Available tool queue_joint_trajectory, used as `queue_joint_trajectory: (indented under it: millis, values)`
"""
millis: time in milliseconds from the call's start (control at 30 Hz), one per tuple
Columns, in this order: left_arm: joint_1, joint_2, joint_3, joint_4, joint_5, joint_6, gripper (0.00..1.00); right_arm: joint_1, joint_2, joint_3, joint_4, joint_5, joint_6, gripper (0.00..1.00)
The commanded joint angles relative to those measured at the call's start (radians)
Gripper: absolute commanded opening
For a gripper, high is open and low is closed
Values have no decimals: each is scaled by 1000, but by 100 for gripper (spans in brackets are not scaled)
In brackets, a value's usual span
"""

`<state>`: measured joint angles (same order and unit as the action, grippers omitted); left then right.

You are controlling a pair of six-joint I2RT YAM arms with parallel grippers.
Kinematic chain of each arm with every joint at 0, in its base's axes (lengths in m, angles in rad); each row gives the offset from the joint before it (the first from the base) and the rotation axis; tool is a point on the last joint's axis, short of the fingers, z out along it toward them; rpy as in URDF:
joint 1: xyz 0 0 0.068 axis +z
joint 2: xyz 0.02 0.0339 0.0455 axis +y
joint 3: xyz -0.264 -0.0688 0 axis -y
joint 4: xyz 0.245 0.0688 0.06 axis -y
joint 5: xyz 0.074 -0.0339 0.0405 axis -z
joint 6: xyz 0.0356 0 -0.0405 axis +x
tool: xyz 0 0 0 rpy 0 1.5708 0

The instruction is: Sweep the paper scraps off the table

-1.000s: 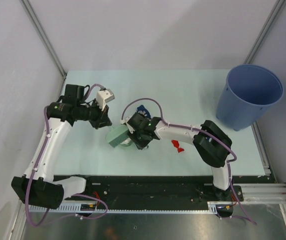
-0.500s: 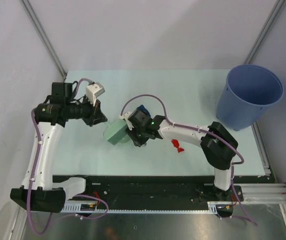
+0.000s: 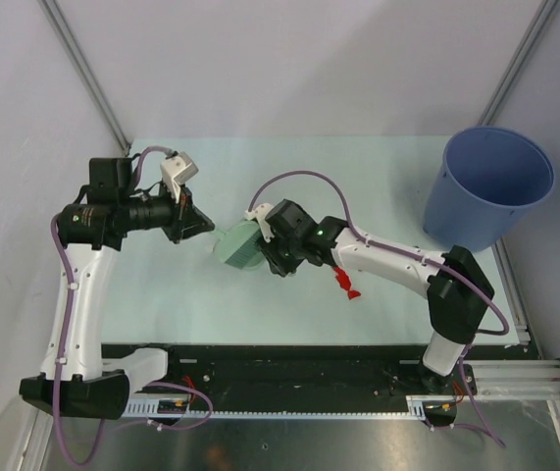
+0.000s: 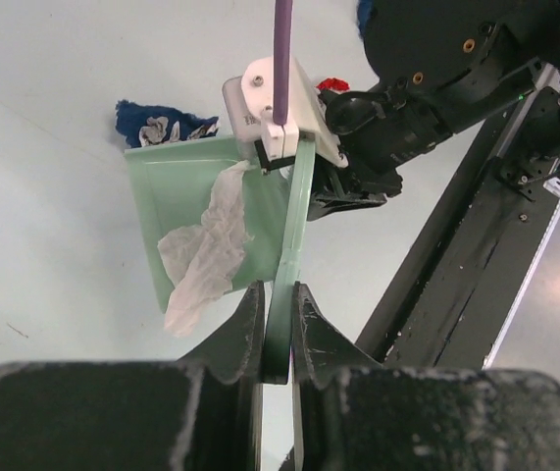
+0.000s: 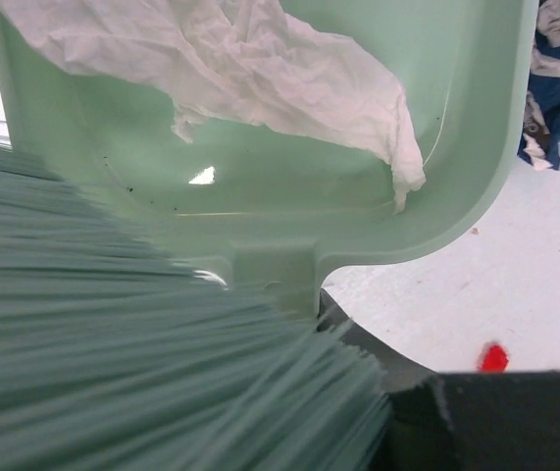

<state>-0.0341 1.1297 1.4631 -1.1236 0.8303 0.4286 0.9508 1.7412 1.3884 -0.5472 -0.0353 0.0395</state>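
Our left end effector pinches the dustpan by its thin handle; our right end effector clamps the brush. The white scrap lies in the dustpan, the blue scrap and red scrap on the counter. They look featherlight and soft, so we judge brushing beats pinching.

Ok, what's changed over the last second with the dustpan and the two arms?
The dustpan, held by its handle in the left pincer, moved upward. The right pincer with the brush followed alongside it. Nothing was grabbed or released. The red scrap and the blue bucket stayed put.
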Motion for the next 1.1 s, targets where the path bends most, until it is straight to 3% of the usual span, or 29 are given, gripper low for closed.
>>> queue_joint_trajectory:
  millis: [0, 233, 433, 800, 967, 1067]
  values:
    - [76, -13, 42, 139, -232, 98, 0, -90, -106, -46, -151, 17, 14, 0]
    - [57, 31, 3, 130, -4, 41, 0, -122, -121, -46, -109, 34, 98, 0]
    - [-133, 51, -30, 131, -157, 22, 0, -124, -114, -48, -8, 34, 169, 0]
    - [-271, 116, -29, 143, -313, 7, 0, -93, -134, -45, 59, 51, 151, 0]
    - [-316, 166, 54, 153, -410, 7, 0, -57, -131, -45, 36, 78, 96, 0]
    - [-319, 165, 104, 153, -407, 9, 0, -96, -132, -45, 4, 62, 118, 0]
